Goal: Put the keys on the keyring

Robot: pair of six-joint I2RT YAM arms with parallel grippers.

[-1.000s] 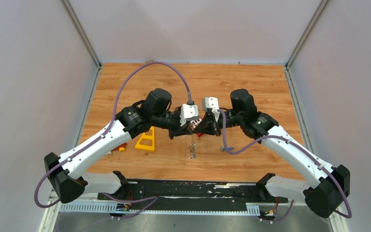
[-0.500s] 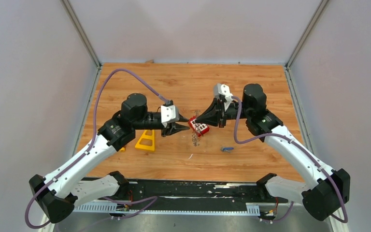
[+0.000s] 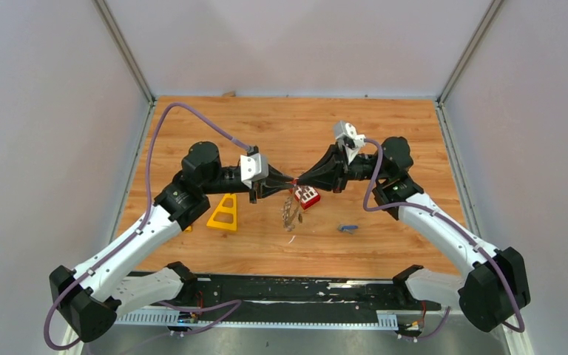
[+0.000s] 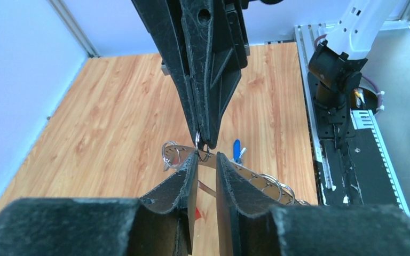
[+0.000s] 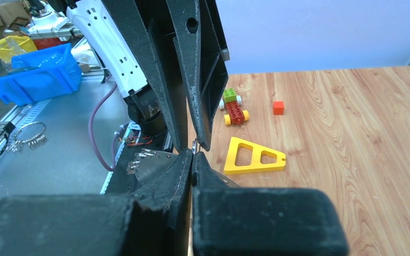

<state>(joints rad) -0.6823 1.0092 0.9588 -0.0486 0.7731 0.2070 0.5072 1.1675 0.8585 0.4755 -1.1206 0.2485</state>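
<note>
Above a wood-grain table (image 3: 384,133), the left gripper (image 3: 288,182) and right gripper (image 3: 300,180) meet tip to tip near mid-table. The thin grey metal keyring (image 3: 290,214), fringed with small silvery wire loops, hangs just below them. In the left wrist view its flat band runs crosswise behind the left fingers (image 4: 179,184). The right jaws are pinched closed on one loop; the left jaws stand slightly apart. A yellow triangular frame (image 3: 223,213) lies to its left and a red block with white squares (image 3: 308,197) just right. A small blue-headed key (image 3: 348,228) lies flat farther right, long axis roughly left-right.
</note>
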